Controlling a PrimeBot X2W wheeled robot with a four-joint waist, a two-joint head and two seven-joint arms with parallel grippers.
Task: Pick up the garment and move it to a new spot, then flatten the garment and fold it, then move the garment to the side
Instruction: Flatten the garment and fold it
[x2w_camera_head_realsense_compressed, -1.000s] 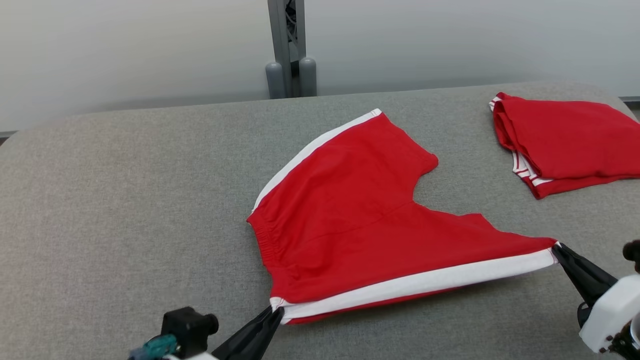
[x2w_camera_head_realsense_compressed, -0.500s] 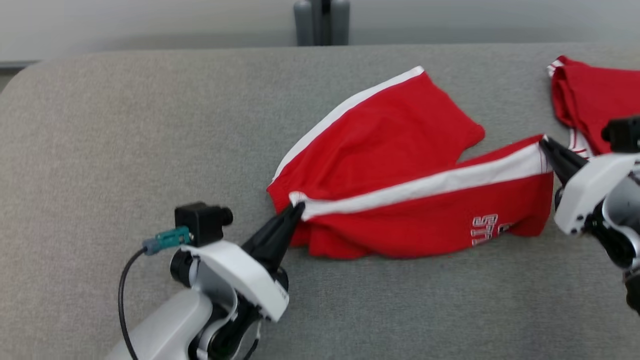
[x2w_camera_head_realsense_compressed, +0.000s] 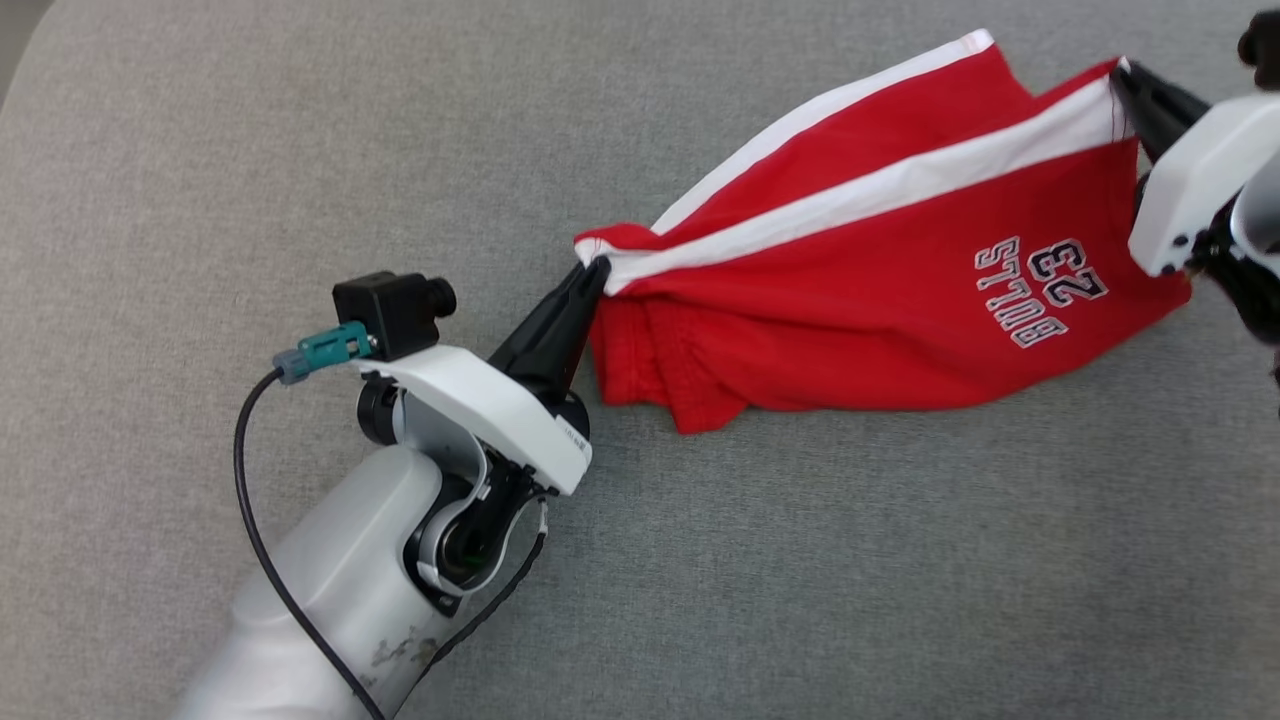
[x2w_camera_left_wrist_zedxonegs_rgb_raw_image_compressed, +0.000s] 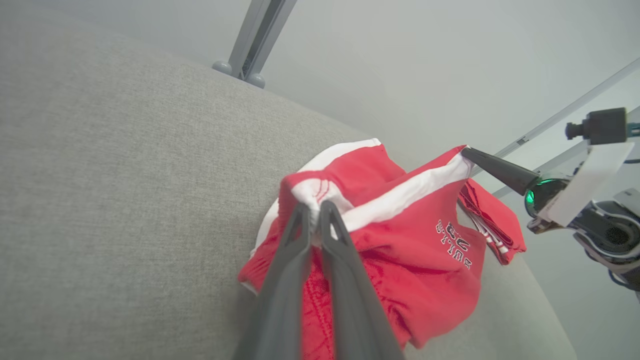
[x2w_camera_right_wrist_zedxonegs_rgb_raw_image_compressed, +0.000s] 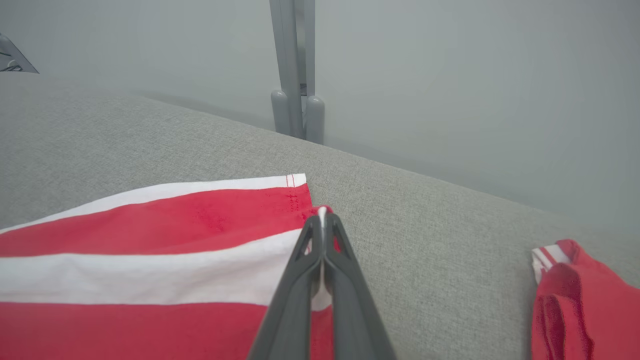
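The garment (x2w_camera_head_realsense_compressed: 850, 290) is a pair of red shorts with white side stripes and a white "BULLS 23" print facing up, doubled over on the grey padded table (x2w_camera_head_realsense_compressed: 250, 150). My left gripper (x2w_camera_head_realsense_compressed: 600, 268) is shut on its waistband corner, seen up close in the left wrist view (x2w_camera_left_wrist_zedxonegs_rgb_raw_image_compressed: 314, 206). My right gripper (x2w_camera_head_realsense_compressed: 1120, 68) is shut on the striped leg-hem corner, also pinched in the right wrist view (x2w_camera_right_wrist_zedxonegs_rgb_raw_image_compressed: 322, 215). Between the two grips the white stripe runs taut and raised. The near leg's red cloth (x2w_camera_left_wrist_zedxonegs_rgb_raw_image_compressed: 425, 260) hangs from it, and the far leg (x2w_camera_right_wrist_zedxonegs_rgb_raw_image_compressed: 175, 215) lies flat behind.
A second red garment (x2w_camera_right_wrist_zedxonegs_rgb_raw_image_compressed: 575, 300), folded, lies on the table to the right of the shorts and shows behind them in the left wrist view (x2w_camera_left_wrist_zedxonegs_rgb_raw_image_compressed: 495, 225). A grey post (x2w_camera_right_wrist_zedxonegs_rgb_raw_image_compressed: 295, 90) stands behind the table's far edge against a pale wall.
Both grippers have carried their held corners away from me, turning the near half of the shorts over the far half so the print shows. The head camera has tilted down.
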